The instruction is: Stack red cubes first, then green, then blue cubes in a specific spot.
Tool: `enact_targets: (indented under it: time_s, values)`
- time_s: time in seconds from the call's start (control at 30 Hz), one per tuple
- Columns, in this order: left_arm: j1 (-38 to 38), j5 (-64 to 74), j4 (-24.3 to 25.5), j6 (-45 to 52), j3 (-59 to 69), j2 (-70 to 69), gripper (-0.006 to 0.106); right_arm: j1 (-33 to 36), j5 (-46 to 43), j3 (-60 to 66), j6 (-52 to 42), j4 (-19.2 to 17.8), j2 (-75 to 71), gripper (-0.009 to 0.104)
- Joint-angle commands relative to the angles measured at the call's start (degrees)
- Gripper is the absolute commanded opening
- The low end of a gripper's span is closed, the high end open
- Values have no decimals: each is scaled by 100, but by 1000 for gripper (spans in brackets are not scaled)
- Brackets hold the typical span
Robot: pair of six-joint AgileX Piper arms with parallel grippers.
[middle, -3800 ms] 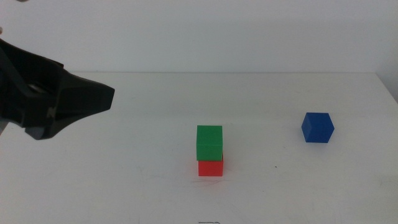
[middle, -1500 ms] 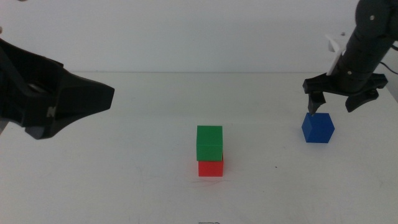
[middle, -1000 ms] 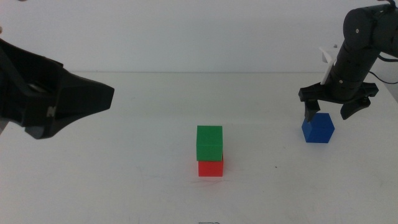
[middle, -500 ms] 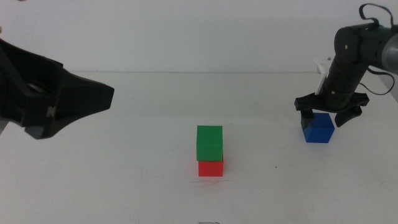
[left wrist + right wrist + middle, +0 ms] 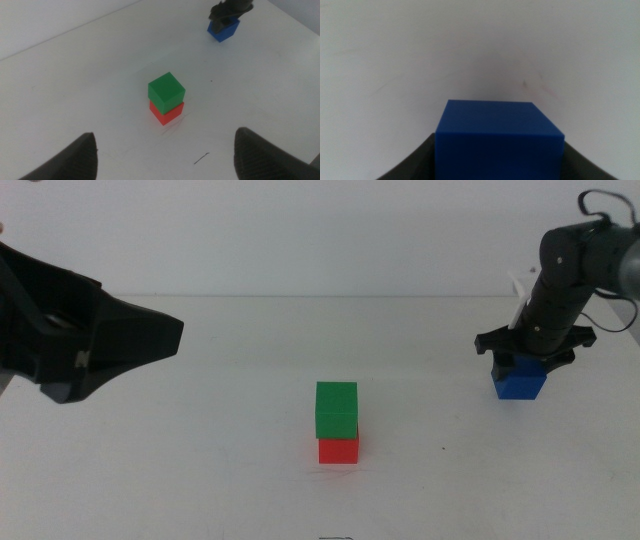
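Note:
The green cube point(image 5: 337, 409) sits squarely on the red cube point(image 5: 339, 449) at the table's centre; the left wrist view shows the same green cube point(image 5: 166, 89) over the red cube point(image 5: 167, 112). At the right, my right gripper point(image 5: 524, 362) has come down over the blue cube point(image 5: 520, 383) and is shut on it. The right wrist view shows, at its lower middle, the blue cube point(image 5: 500, 140) between the two jaws. My left gripper point(image 5: 95, 345) waits high at the left, wide open and empty point(image 5: 165, 155).
Plain white tabletop point(image 5: 200, 470) lies all around the stack. The table's far edge point(image 5: 400, 296) meets a pale wall. The right arm point(image 5: 570, 270) rises above the blue cube near the table's right side.
The right gripper came in from the right, sank over the blue cube and shut on it, nudging the cube slightly to the right. The stack and the left arm stayed still.

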Motion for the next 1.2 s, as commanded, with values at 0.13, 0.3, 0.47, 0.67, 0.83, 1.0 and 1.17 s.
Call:
enact_targets:
  time_s: [0.13,0.3,0.47,0.67,0.83,1.0,1.17]
  values:
    - [-7,-330,-165,5,-181,-7,94,453,-272,960,1006,-456,-1705,-1]
    - [-7,-330,-165,5,-181,-7,94,1106,337,1029,2052,-973,-2324,-1]
    - [-7,-330,-165,5,-181,-7,94,1925,939,898,2895,-1004,-2485,-1]
    - [-7,-330,-165,5,-181,-7,94,2685,1207,517,3699,-1030,-2393,-1]
    - [-7,-330,-165,5,-181,-7,94,3138,1503,-70,4075,-1140,-2046,-1]
    - [-7,-330,-165,5,-181,-7,94,3540,1831,-918,4088,-1252,-1488,-1]
    - [-7,-330,-165,5,-181,-7,94,3758,1922,-1546,3957,-1217,-1040,-1]
